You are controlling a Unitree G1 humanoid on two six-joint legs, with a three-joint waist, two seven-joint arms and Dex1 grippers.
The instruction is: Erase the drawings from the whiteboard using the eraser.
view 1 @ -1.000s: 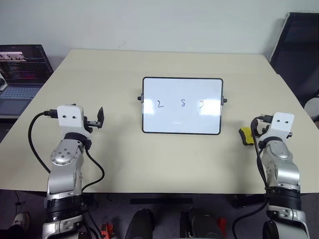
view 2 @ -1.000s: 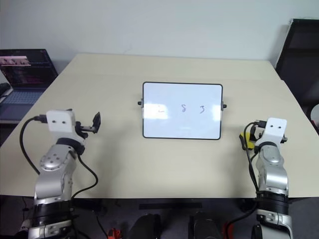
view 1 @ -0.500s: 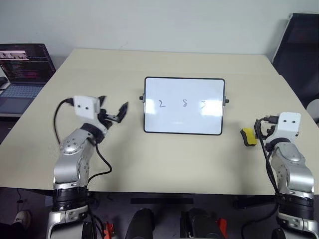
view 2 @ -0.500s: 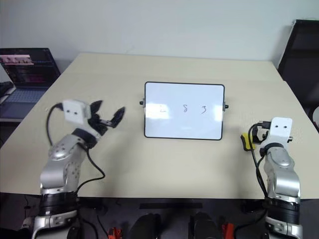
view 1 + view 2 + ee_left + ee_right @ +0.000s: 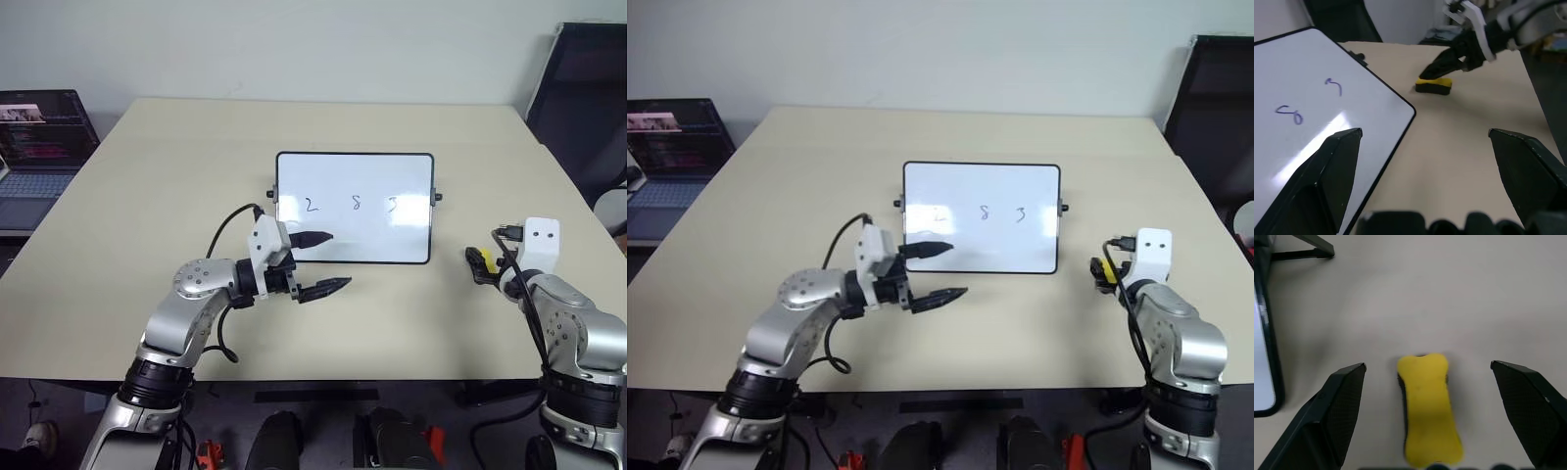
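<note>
While my right wrist housing hides most of my right gripper [image 5: 1425, 377] in the head views, its wrist view shows both fingers spread wide with the eraser [image 5: 1429, 409] lying on the table [image 5: 176, 157] between them, untouched and cut off at the picture's near edge; whether the fingertips rest on the tabletop I cannot tell; the eraser's dark underside shows as a thin line only. My left gripper [image 5: 323, 262] points level toward my right, its fingers parted and empty, one fingertip over the near left part of the whiteboard [image 5: 354, 207] and the other over bare table in front of the frame; contact with the board cannot be judged. The drawings [image 5: 354, 204], three small marks in a row, sit across the board's middle; the rightmost is faint. Bare tabletop lies between board and eraser; a laptop [image 5: 34, 147] stands beyond the table's left edge.
</note>
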